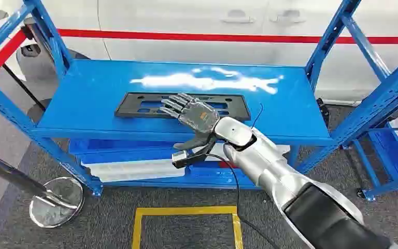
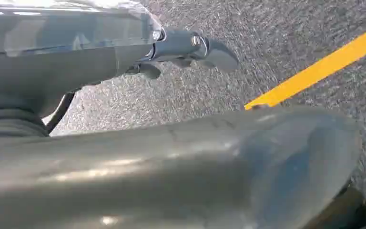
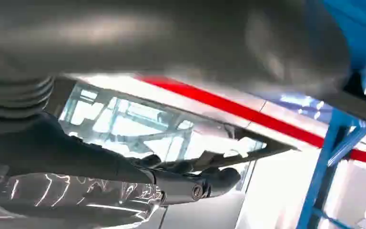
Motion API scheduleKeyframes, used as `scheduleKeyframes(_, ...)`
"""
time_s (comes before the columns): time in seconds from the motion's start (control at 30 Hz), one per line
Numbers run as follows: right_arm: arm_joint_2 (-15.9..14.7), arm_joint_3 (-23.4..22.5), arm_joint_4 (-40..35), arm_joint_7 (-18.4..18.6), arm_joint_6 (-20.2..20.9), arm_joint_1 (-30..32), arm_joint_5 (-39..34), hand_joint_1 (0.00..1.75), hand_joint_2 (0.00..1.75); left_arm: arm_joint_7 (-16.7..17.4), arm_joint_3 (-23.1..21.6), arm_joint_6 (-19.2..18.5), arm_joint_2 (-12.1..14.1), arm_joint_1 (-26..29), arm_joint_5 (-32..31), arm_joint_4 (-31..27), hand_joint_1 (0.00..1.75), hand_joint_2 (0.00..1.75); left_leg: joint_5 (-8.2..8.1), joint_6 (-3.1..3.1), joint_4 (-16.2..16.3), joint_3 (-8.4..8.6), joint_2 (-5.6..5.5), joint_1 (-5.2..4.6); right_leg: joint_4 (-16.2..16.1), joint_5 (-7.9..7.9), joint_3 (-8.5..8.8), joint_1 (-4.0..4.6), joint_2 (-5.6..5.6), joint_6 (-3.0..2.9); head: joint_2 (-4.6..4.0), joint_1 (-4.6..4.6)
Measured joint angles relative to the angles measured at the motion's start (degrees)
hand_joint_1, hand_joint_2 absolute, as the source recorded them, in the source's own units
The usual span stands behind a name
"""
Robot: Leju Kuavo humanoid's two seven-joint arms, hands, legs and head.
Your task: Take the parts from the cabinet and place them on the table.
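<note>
We are stretching our right arm point(image 1: 285, 179) forward and up, its right hand point(image 1: 194, 113) lying flat, palm down, fingers point(image 1: 173, 104) spread and extended, thumb hanging below. Our left hand point(image 2: 186, 50) is hanging low, fingers open and extended, holding nothing.

Behind the blue rack stands a white vehicle point(image 1: 186, 21) with a red stripe point(image 1: 212, 37) running across it. The floor is grey carpet point(image 1: 109, 218) — marked with a yellow taped outline point(image 1: 185, 211). At the left, a chrome round-based stanchion point(image 1: 57, 201).
</note>
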Motion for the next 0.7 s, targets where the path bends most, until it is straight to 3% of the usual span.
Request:
scheduleKeyframes(0.03,0.0,0.0,0.3,0.1,0.8,-0.1,0.2,0.0,1.75,-0.1,0.0,0.1,0.0,-0.1,0.0,0.0,0.0,0.0,-0.01,0.13,-0.1,0.15,-0.01,-0.1,1.5,-1.25,-0.48,-0.11,-0.18,0.34,0.0,0.04)
scheduleKeyframes(0.07,0.0,0.1,0.8,0.5,1.8,-0.4,0.6,0.0,1.75,-0.2,0.0,0.1,0.0,-0.2,0.0,0.0,0.0,0.0,-0.08,0.35,-0.1,0.16,-0.01,-0.12,5.0,-3.27,-2.09,-0.25,-0.25,0.6,0.0,0.02)
scheduleKeyframes(0.13,0.2,0.5,2.0,1.4,3.5,-0.4,1.0,0.0,1.75,-0.4,0.0,0.1,0.0,-0.3,0.0,0.0,0.0,0.0,-0.24,0.59,-0.1,0.22,0.0,-0.27,14.6,-7.08,-6.8,-0.51,-0.33,0.96,0.0,0.02)
scheduleKeyframes(0.17,0.2,0.7,2.7,1.6,3.8,-0.3,1.2,0.0,1.75,-0.4,0.0,0.1,0.0,-0.3,0.0,0.0,0.0,0.0,-0.32,0.7,-0.1,0.22,-0.01,-0.29,17.9,-7.74,-8.64,-0.59,-0.36,1.01,0.0,0.02)
scheduleKeyframes(0.2,0.2,0.9,3.1,2.1,4.3,-0.2,1.4,0.0,1.75,-0.4,0.0,0.1,0.1,-0.3,0.0,0.0,0.0,0.0,-0.39,0.74,-0.1,0.3,-0.06,-0.34,18.1,-7.06,-9.04,-0.66,-0.37,0.95,0.0,0.02)
scheduleKeyframes(0.23,0.3,1.0,3.7,3.3,5.5,-0.3,1.8,0.0,1.75,-0.4,0.0,0.0,0.1,-0.3,-0.2,0.0,0.0,0.0,-0.53,0.73,-0.1,0.45,-0.18,-0.45,15.5,-5.03,-7.91,-0.67,-0.37,0.73,0.0,0.02)
scheduleKeyframes(0.3,0.5,1.1,4.7,6.1,7.7,-0.7,2.0,0.0,1.75,-0.4,0.0,-0.2,0.0,-0.3,-0.4,0.0,0.0,0.0,-0.85,0.71,-0.1,0.97,-0.31,-0.73,5.1,0.12,-2.79,-0.35,-0.36,-0.29,0.0,0.02)
scheduleKeyframes(0.33,0.6,1.2,5.1,7.2,8.4,-0.9,2.1,0.0,1.75,-0.4,0.0,-0.4,-0.2,-0.3,-0.4,0.0,0.0,0.0,-1.02,0.66,-0.1,1.13,-0.3,-0.72,0.6,1.13,-0.73,0.05,-0.36,-1.09,0.0,0.02)
scheduleKeyframes(0.37,0.7,1.2,5.5,7.9,8.8,-1.2,2.1,0.0,1.75,-0.3,0.0,-0.5,-0.3,-0.3,-0.4,0.0,0.0,0.0,-1.19,0.36,-0.1,0.96,-0.3,-1.01,-0.1,0.52,-0.05,0.21,-0.56,-1.39,0.0,0.02)
scheduleKeyframes(0.47,1.1,1.3,6.9,10.4,10.6,-1.8,2.4,0.0,1.75,-0.3,0.0,-0.7,-0.3,-0.4,-0.4,0.0,0.0,0.0,-1.38,-0.39,-0.6,1.36,-0.27,-0.61,-0.5,0.37,0.17,0.52,-0.56,-1.54,0.0,0.02)
scheduleKeyframes(0.5,1.2,1.4,7.2,11.4,11.2,-2.1,2.5,0.0,1.75,-0.3,0.0,-0.7,-0.2,-0.4,-0.4,0.0,0.0,0.0,-1.62,-0.74,-0.7,1.58,-0.3,-1.06,-1.7,0.69,0.88,-0.14,-0.62,-1.48,0.0,0.0)
scheduleKeyframes(0.53,1.4,1.4,7.5,12.3,11.8,-2.5,2.5,0.0,1.75,-0.3,0.0,-0.7,-0.2,-0.3,-0.5,0.0,0.0,0.0,-2.48,-0.87,0.3,1.38,-0.16,-0.86,-2.3,0.91,1.45,-0.25,-0.74,-1.35,0.0,0.02)
scheduleKeyframes(0.57,1.6,1.4,8.0,12.9,12.1,-3.0,2.5,0.0,1.75,-0.3,0.0,-0.8,-0.2,-0.3,-0.5,0.0,0.0,0.0,-4.25,-1.09,3.1,0.19,-0.07,-0.86,-2.6,0.87,1.74,-0.42,-0.83,-1.59,0.0,-0.02)
scheduleKeyframes(0.63,1.9,1.4,8.8,14.0,12.8,-3.7,2.3,0.0,1.75,-0.2,0.0,-0.8,-0.2,-0.4,-0.5,0.0,0.0,0.0,-8.32,-1.63,12.2,-4.28,-0.04,-0.43,-2.5,0.64,1.89,-0.4,-0.85,-1.76,0.0,0.0)
scheduleKeyframes(0.67,1.9,1.3,9.5,14.8,13.0,-3.8,1.9,0.0,1.75,-0.2,0.0,-0.9,-0.2,-0.4,-0.5,0.0,0.0,0.0,-9.46,-1.94,16.1,-6.43,-0.04,-0.28,-2.4,0.51,1.91,-0.42,-0.93,-1.72,0.0,0.0)
scheduleKeyframes(0.7,2.0,1.3,10.0,15.5,13.4,-3.9,1.6,0.0,1.75,-0.1,0.0,-1.0,-0.2,-0.3,-0.6,0.0,0.0,0.0,-8.95,-2.19,17.2,-7.25,0.0,-0.12,-2.2,0.38,1.92,-0.5,-0.92,-1.61,0.0,0.0)
